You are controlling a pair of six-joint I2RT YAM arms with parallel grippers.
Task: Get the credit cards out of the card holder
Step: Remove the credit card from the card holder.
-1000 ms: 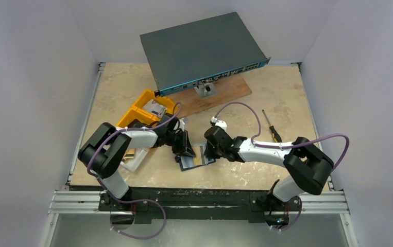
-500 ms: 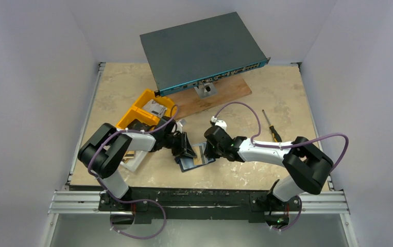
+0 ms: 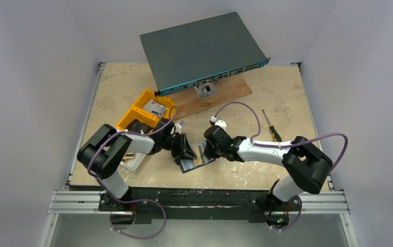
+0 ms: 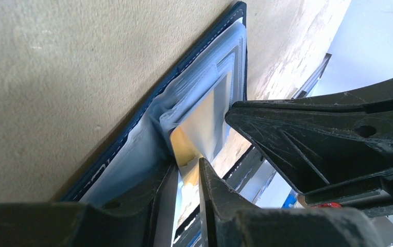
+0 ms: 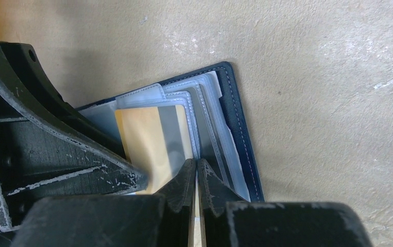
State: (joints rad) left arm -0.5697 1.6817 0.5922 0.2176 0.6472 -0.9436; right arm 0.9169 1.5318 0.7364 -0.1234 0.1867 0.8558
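Note:
The card holder (image 3: 194, 160) lies open on the table, navy cover down, clear sleeves (image 4: 127, 162) fanned upward. A credit card (image 5: 145, 141) with an orange-yellow patch sticks partly out of a sleeve. My left gripper (image 3: 184, 149) reaches in from the left. Its jaws (image 4: 186, 170) stand slightly open with the card's (image 4: 204, 118) corner in the narrow gap. My right gripper (image 3: 208, 150) comes from the right and is shut (image 5: 195, 167), tips pressed on the sleeves beside the card's edge, inside the navy cover (image 5: 238, 118). I cannot tell whether a sleeve is pinched.
Yellow bins (image 3: 145, 110) stand just behind the left arm, a white object (image 3: 132, 159) beside it. A grey network switch (image 3: 202, 51) leans on a wooden board (image 3: 220, 92) at the back. A screwdriver (image 3: 271, 126) lies right of centre.
The left gripper's jaws have parted a little around the card's corner and shifted slightly left. The right gripper's jaws have closed fully. The holder stays in place.

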